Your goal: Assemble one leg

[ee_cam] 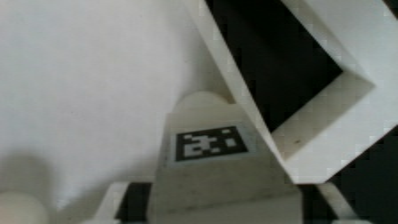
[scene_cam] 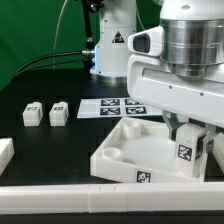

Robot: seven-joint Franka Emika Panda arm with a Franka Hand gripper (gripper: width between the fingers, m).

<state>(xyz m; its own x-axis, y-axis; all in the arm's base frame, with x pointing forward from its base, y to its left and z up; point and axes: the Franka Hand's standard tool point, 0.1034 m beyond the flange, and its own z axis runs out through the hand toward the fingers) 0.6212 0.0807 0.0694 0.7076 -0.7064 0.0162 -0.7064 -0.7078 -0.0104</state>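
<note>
My gripper is letting go of a leg, a small white block with a black-and-white tag, upright at the near corner of the large white tray on the exterior view's right. In the wrist view the leg sits between the fingers over the tray's white floor, close to a tray wall. Whether the leg touches the tray cannot be told. Two more legs lie on the black table at the exterior view's left.
The marker board lies flat behind the tray. A white block sits at the left edge. A long white bar runs along the front. The robot base stands at the back.
</note>
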